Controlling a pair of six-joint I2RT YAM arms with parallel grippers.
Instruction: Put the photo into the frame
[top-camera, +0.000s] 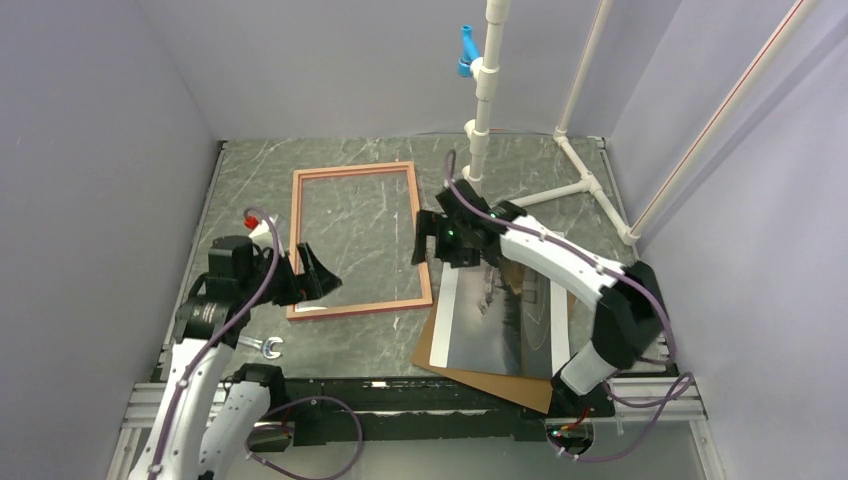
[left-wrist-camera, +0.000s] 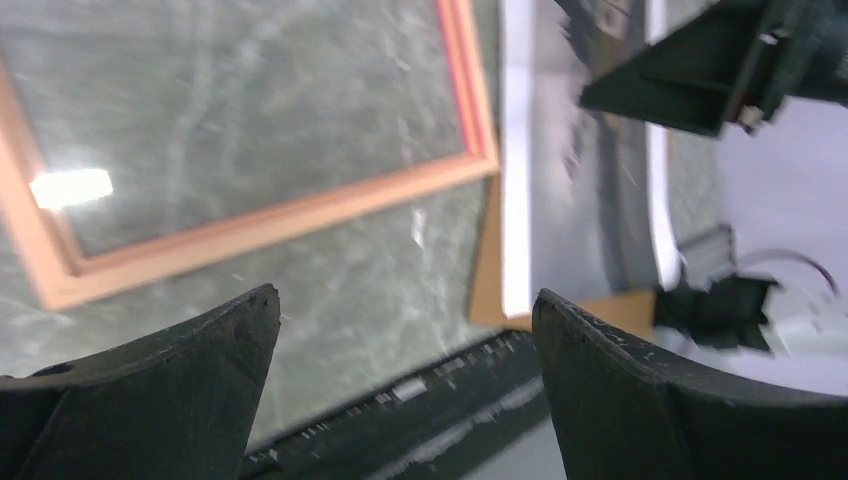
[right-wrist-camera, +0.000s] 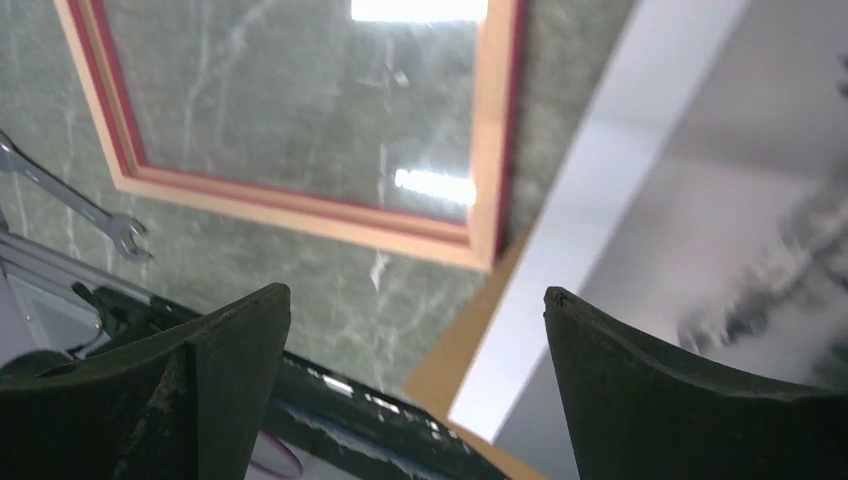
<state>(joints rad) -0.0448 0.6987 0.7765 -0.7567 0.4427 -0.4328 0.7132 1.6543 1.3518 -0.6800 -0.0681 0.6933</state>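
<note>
The salmon frame (top-camera: 352, 170) lies flat and empty at the table's middle left, with green marble showing through it. It also shows in the left wrist view (left-wrist-camera: 300, 210) and the right wrist view (right-wrist-camera: 300, 205). The photo (top-camera: 490, 335) lies face up at the front right, on a brown backing board (top-camera: 500, 385). Its far part is hidden under my right arm. My left gripper (top-camera: 318, 275) is open and empty above the frame's near left corner. My right gripper (top-camera: 426, 240) is open and empty above the frame's right edge, by the photo's far left corner (right-wrist-camera: 640, 110).
A wrench (top-camera: 262, 347) lies near the front left edge, also in the right wrist view (right-wrist-camera: 70, 195). A white pipe stand (top-camera: 480, 130) rises at the back with a blue clip (top-camera: 466, 45). Grey walls close in on both sides.
</note>
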